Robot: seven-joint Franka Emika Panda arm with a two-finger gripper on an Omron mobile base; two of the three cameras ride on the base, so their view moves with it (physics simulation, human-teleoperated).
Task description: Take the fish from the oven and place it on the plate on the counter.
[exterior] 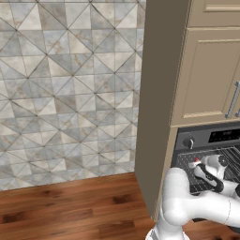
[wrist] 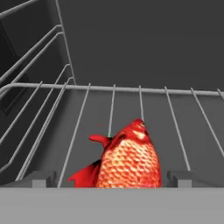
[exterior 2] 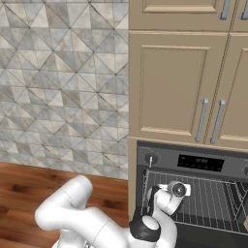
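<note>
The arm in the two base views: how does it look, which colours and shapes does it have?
The arm is made of smooth, rounded glossy white links, thick like tubes, joined by dark, nearly black rings at the joints. A round dark cap sits on one joint in the right base view. The hand has two small grey, blocky finger tips. No cables or markings show.

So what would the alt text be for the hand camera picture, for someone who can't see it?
A red-orange scaly fish lies on a wire rack inside the dark oven, close up, between the open gripper and its two finger tips.
</note>
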